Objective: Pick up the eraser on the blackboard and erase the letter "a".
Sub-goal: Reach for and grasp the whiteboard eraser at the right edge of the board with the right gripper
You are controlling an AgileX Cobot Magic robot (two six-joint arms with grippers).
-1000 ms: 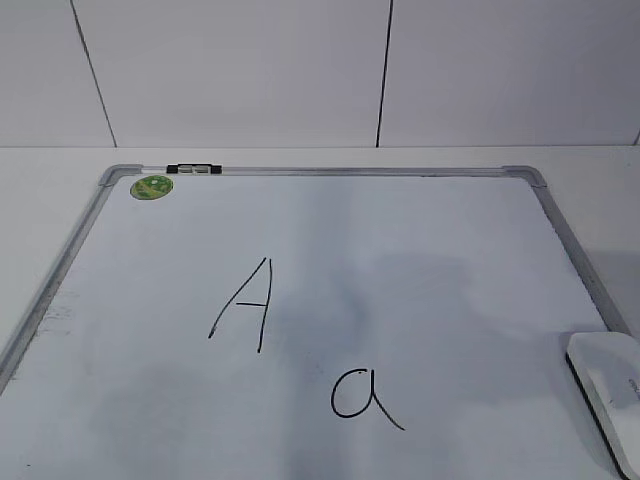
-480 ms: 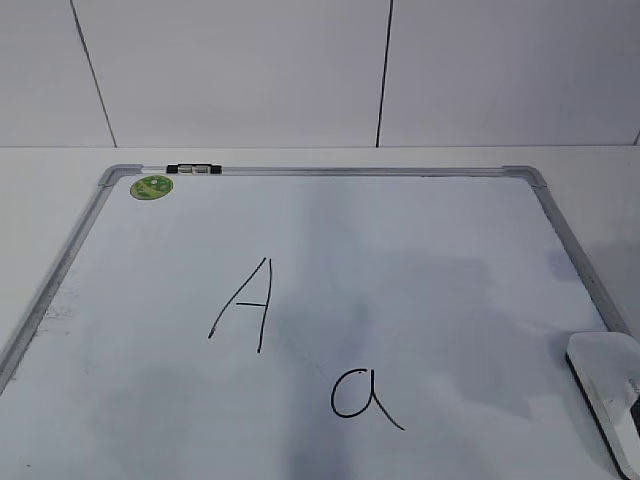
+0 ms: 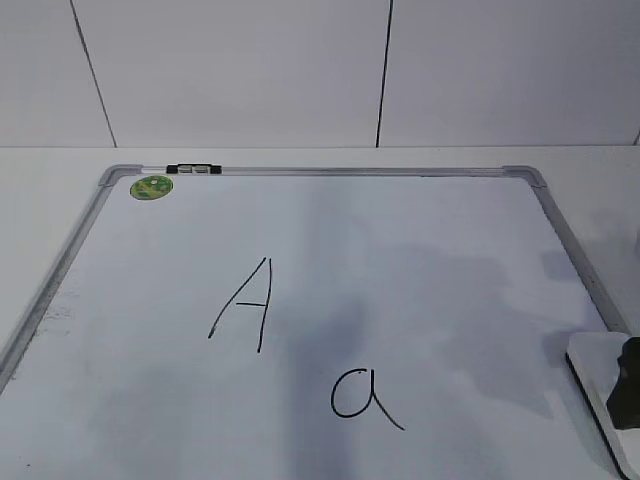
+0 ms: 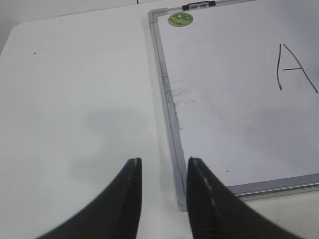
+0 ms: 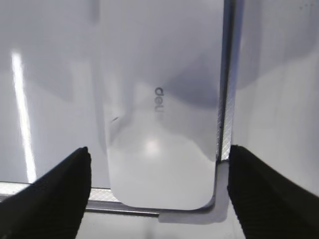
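Observation:
The white eraser (image 3: pixel 592 362) lies in the near right corner of the blackboard (image 3: pixel 420 250). In the right wrist view the eraser (image 5: pixel 159 99) shows grey lettering. My right gripper (image 5: pixel 158 152) is open, with one finger on each side of the eraser's near end and a gap on both sides. In the exterior view only a dark part of the right gripper (image 3: pixel 628 385) shows over the eraser. The letter "a" (image 3: pixel 365 398) is near the board's front middle. My left gripper (image 4: pixel 163 162) is open and empty above the board's near left corner.
A capital "A" (image 3: pixel 245 300) is written left of centre. A green sticker (image 3: pixel 151 186) and a small black-and-white marker (image 3: pixel 193 169) sit at the board's far left edge. The grey frame (image 5: pixel 227 99) runs beside the eraser. White table (image 4: pixel 75 99) lies left of the board.
The right gripper has come into the exterior view at the right edge and now sits over the eraser. Its shadow on the board has grown. The eraser has not moved.

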